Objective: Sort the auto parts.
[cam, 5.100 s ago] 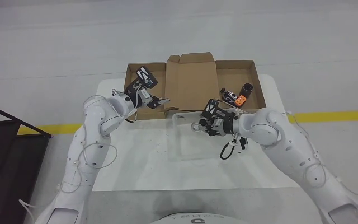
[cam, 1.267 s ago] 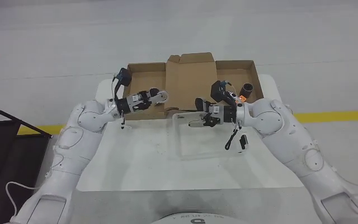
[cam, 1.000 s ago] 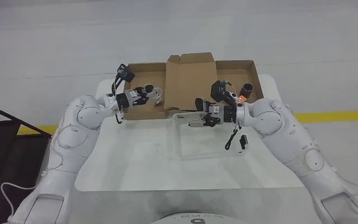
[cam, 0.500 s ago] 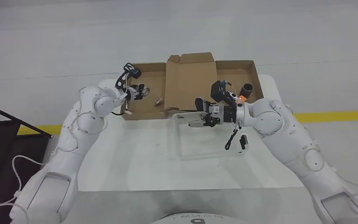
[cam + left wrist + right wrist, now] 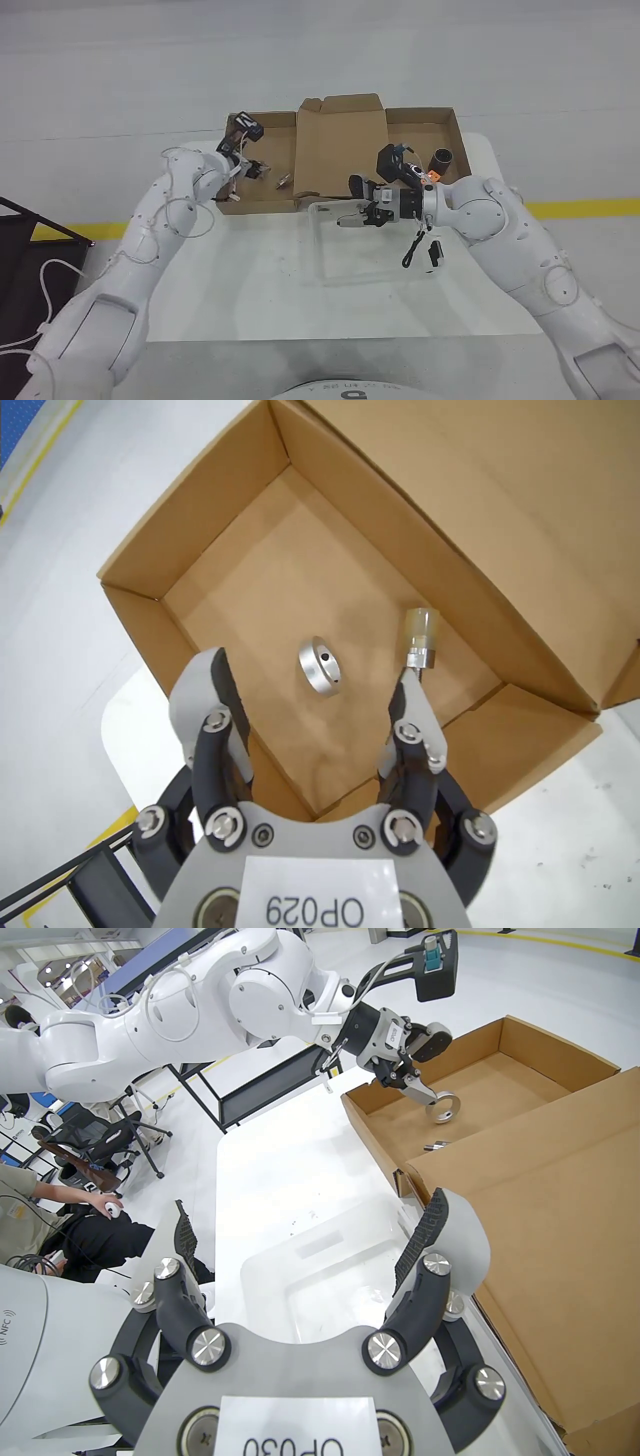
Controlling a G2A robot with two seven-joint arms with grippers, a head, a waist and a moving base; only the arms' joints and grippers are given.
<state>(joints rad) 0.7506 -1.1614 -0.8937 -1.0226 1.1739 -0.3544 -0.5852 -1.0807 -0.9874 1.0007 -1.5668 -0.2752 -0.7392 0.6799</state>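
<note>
left gripper (image 5: 315, 680) fingers spread wide, arm stretched forward; right gripper (image 5: 310, 1213) likewise spread, forearm angled inward

A label (image 5: 314, 897) with upside-down code sits behind the left hand (image 5: 312, 670), another label (image 5: 298, 1425) behind the right hand (image 5: 310, 1203).

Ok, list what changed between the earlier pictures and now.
The left gripper carried the metal ring over the cardboard box, into its left compartment, then opened its jaws and let it go; the ring is now inside that compartment. The right gripper rose and turned and hangs open over the clear tray.
</note>
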